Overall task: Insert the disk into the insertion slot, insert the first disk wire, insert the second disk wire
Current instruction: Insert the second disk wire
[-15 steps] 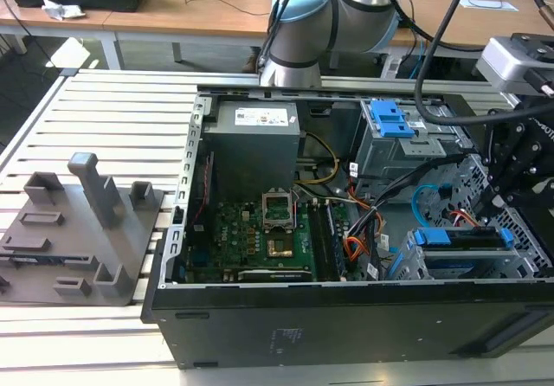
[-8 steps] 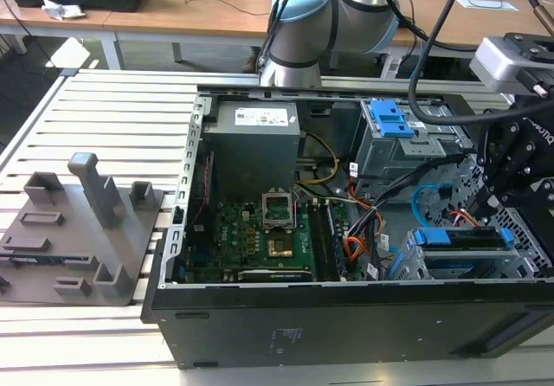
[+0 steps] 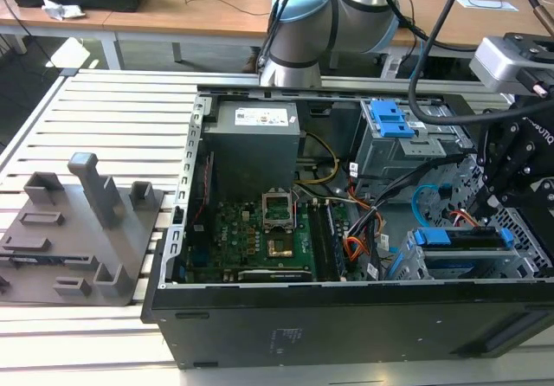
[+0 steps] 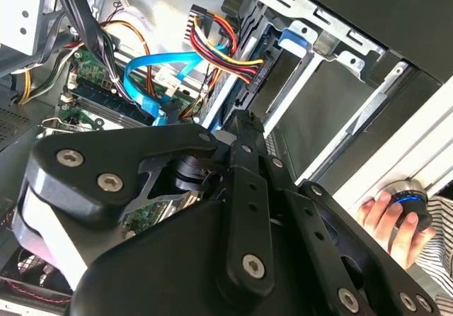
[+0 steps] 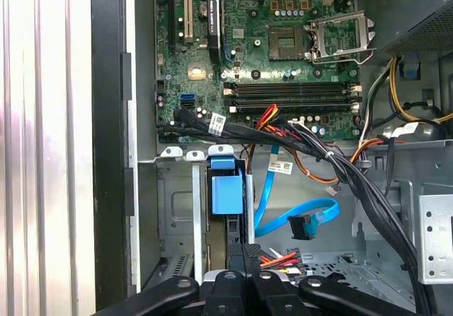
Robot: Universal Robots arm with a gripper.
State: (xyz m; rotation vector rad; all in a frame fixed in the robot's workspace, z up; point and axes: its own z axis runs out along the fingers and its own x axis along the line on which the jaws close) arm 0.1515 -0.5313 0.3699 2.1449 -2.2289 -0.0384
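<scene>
The disk (image 3: 459,239) sits in its blue carrier inside the insertion slot (image 3: 414,269), the grey cage at the case's front corner on the exterior view's right. Its blue pull tab (image 5: 226,192) shows between the cage rails (image 5: 177,210). My gripper (image 4: 246,128) is at the disk's rear edge, shut on the black plug (image 4: 253,82) of a red, yellow and black disk wire (image 4: 223,47). In the first wrist view the same wires (image 5: 283,259) leave beside my gripper (image 5: 251,254). A blue flat disk wire (image 5: 297,217) lies loose, its plug free.
The open case holds a motherboard (image 3: 251,230), a grey power supply (image 3: 255,139) and a taller bay with a blue latch (image 3: 389,119). A thick black cable bundle (image 5: 340,167) crosses above the cage. A grey fixture (image 3: 78,230) stands outside. A person's hand (image 4: 382,217) rests on a knob.
</scene>
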